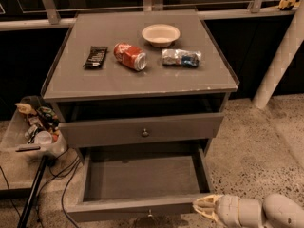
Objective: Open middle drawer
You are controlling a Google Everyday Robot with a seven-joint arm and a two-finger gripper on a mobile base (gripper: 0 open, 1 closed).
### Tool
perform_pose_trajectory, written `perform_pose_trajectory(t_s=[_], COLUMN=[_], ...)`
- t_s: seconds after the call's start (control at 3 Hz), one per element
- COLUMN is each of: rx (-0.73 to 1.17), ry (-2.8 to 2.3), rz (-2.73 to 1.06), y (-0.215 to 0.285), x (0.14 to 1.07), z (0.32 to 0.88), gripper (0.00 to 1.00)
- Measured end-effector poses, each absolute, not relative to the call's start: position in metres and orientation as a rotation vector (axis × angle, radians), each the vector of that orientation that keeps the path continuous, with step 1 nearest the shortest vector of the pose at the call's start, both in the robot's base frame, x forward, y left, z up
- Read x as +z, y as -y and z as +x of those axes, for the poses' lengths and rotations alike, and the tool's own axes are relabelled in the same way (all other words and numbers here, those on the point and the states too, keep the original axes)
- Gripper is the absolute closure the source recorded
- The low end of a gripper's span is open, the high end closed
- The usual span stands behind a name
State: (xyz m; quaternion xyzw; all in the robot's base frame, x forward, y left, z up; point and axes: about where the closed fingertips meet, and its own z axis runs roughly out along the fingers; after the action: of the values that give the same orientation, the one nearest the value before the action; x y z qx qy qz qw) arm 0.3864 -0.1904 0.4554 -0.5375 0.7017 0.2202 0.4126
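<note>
The grey cabinet (142, 82) shows two drawer fronts. The middle drawer (142, 177) is the lower one and is pulled far out, so its plain grey inside shows, with a small knob (149, 213) on its front edge. Above it, a shut drawer front (104, 131) carries a round knob (145, 132). My gripper (203, 207), pale and pointing left, sits at the bottom right. It is just off the open drawer's front right corner and holds nothing that I can see.
On the cabinet top lie a black snack bar (95, 56), a red soda can (129, 56) on its side, a white bowl (160, 34) and a crumpled packet (181, 58). A bin of clutter (35, 127), a stand and cables stand at the left. A white post (278, 63) rises at the right.
</note>
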Motion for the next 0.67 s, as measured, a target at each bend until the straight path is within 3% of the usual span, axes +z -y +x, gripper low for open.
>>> perform_pose_trajectory(t_s=[0.33, 0.67], rx=[0.555, 0.555], ry=[-1.761, -1.761], rz=[-1.357, -1.357], y=[0.188, 0.1879], x=[0.4558, 0.4558], z=[0.3879, 0.3879], gripper=[0.11, 0.0])
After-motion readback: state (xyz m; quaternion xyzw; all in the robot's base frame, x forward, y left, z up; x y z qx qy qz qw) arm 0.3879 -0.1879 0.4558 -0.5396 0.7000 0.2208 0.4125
